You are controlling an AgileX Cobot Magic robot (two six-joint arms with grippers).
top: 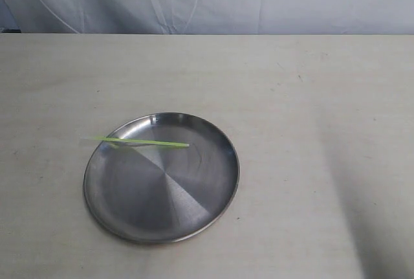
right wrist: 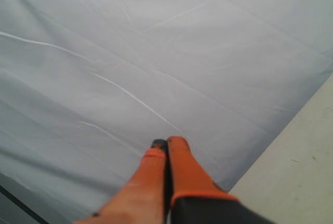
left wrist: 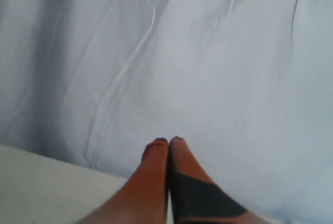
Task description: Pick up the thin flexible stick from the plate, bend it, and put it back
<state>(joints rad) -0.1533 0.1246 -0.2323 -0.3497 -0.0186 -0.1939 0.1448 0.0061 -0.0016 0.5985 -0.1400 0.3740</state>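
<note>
One stick point(top: 139, 142), thin and lime green, lies straight across the plate point(top: 162, 191). One end juts out past the rim over the worktop point(top: 310, 91). The other end stops inside the plate, short of the opposite rim. A faint reflection of the stick shows in the metal just beside it. The plate is round, shallow and shiny. It lies flat on the worktop, on the left hand's side of the scene. The jutting end of the stick also points toward that side.

Both hands show only in their wrist views, so how far each is from the stick cannot be told. The left hand point(left wrist: 169, 140) has its two orange fingers point(left wrist: 151, 177) pressed together tip to tip, with nothing between them. One finger carries a dark patch. Ahead of the fingertips hangs a creased white cloth point(left wrist: 218, 52), and a strip of pale worktop lies beside the hand.

The right hand point(right wrist: 166, 142) is likewise closed on nothing, its orange fingers meeting along their length. Ahead of it is white cloth with long creases, and the edge of the worktop runs beside it. In the exterior view, white cloth stands behind the worktop's far edge, well apart from the plate.
</note>
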